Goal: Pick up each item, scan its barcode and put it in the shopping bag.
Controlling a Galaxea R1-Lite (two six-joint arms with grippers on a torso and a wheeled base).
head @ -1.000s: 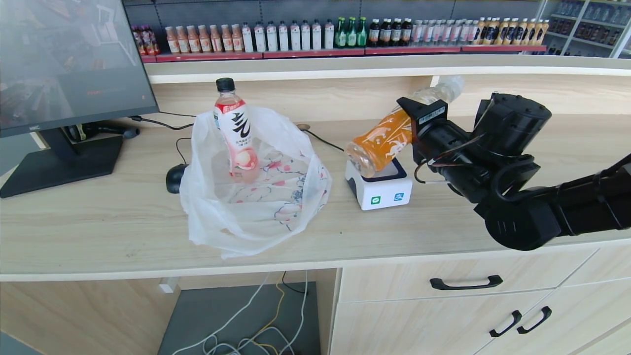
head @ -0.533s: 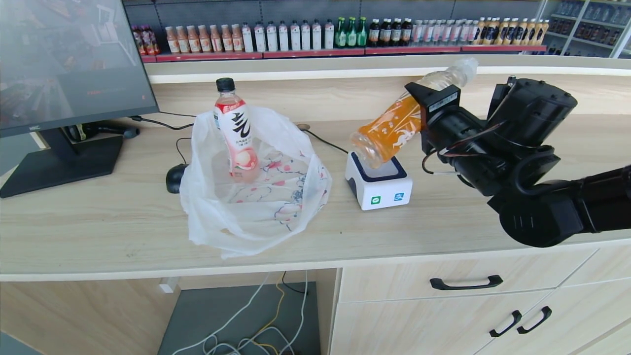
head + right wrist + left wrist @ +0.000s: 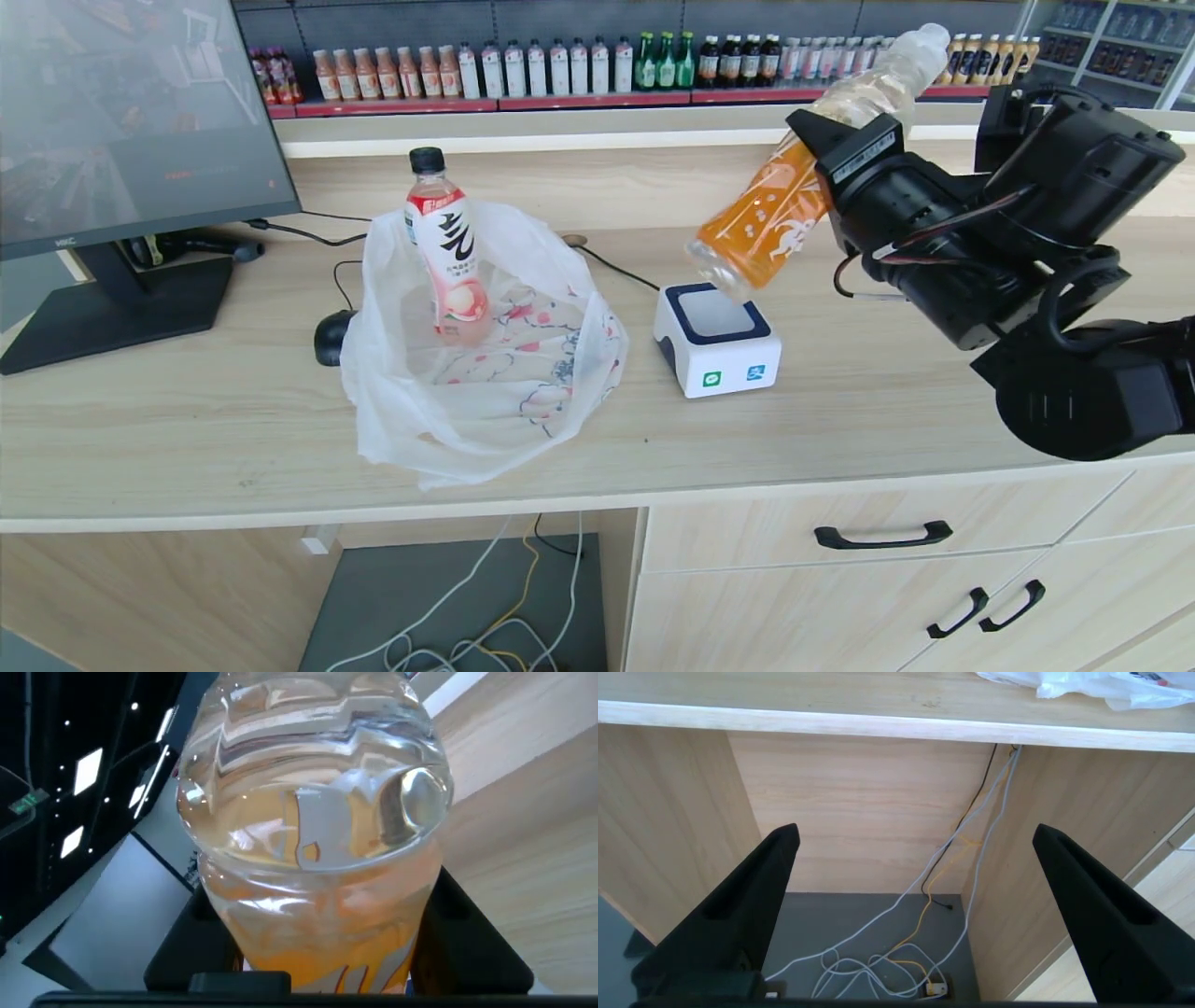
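Right gripper (image 3: 827, 157) is clamped on the upper body of the orange drink bottle (image 3: 761, 224), just below its clear neck. Over the last second I see it climb and pull back towards its own side. The bottle's base was lying right over the window of the scanner (image 3: 717, 341); now it hangs above that window with open air between them. The bottle has also swung steeper, with the cap end up behind the fingers and the base pointing down past the fingertips at the scanner.

I read that as the scan pass being over, though I cannot tell whether the code registered. What remains for this item is the carry. The shopping bag (image 3: 401, 401) sits beyond the scanner on the gripper's left, mouth open, with a pink bottle (image 3: 446, 252) already standing inside it. I judge the orange one will need to come down beside that bottle, not on top of it.

My left gripper (image 3: 915, 831) hangs low, under the edge of the counter (image 3: 187, 420), with its jaws wide apart and holding nothing.
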